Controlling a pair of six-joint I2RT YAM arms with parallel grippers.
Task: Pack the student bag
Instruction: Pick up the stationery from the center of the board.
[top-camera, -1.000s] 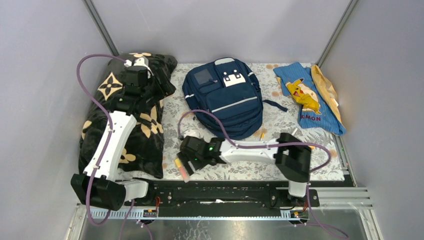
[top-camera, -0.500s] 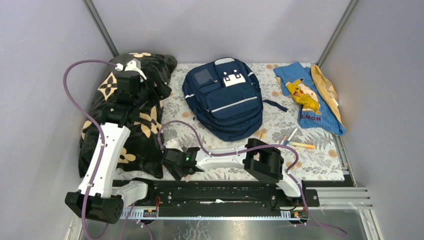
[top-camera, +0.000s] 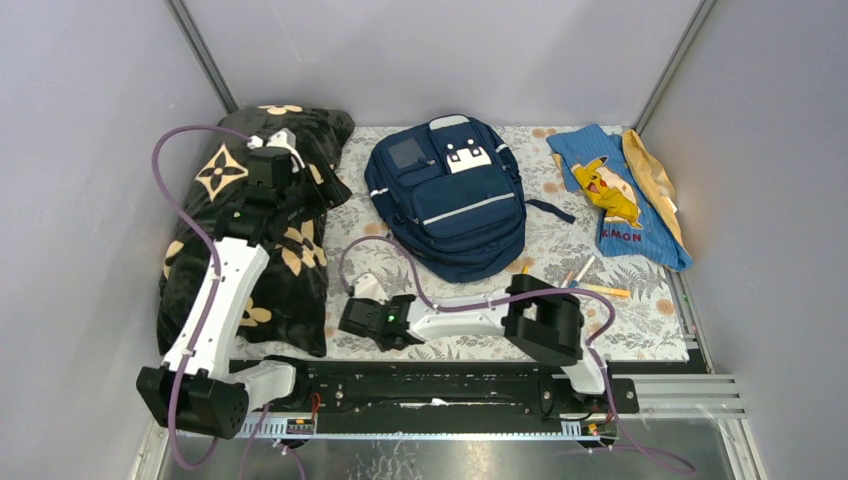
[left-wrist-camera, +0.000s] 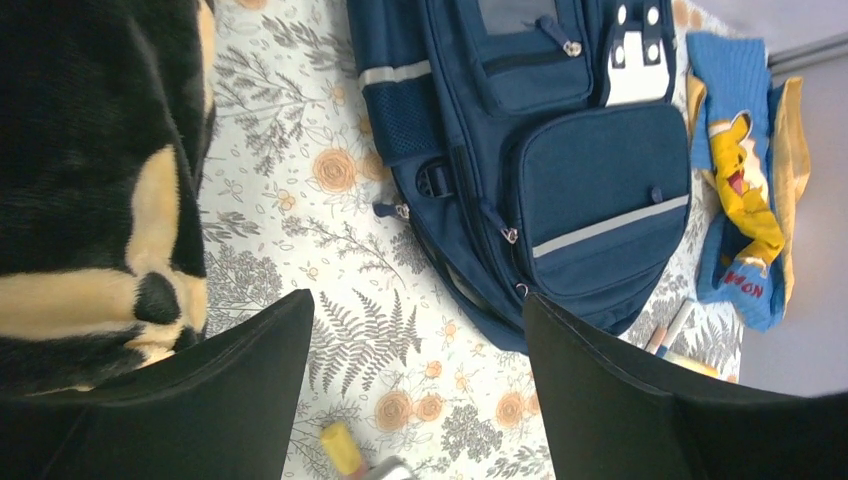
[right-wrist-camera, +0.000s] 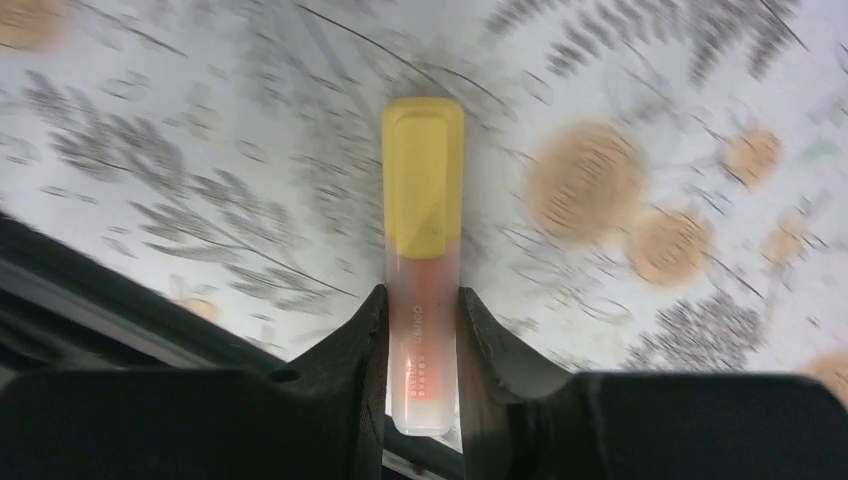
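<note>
**A:** What has the right hand (right-wrist-camera: 423, 318) got?

**B:** It's clamped on a highlighter (right-wrist-camera: 423, 190) with a yellow cap and an orange barrel. The cap end sticks out over the flowered table (right-wrist-camera: 640, 120), close to its near edge.

**A:** And the left hand (left-wrist-camera: 416, 300)?

**B:** Spread wide with nothing in it, raised above the edge of the black blanket (left-wrist-camera: 80, 150).

**A:** Where's the backpack (top-camera: 455, 200)?

**B:** Lying flat at the back middle of the table, front pocket up, between the blanket and a blue Pikachu cloth (top-camera: 610, 195). A few pens (top-camera: 598, 290) lie loose near its lower right.
</note>
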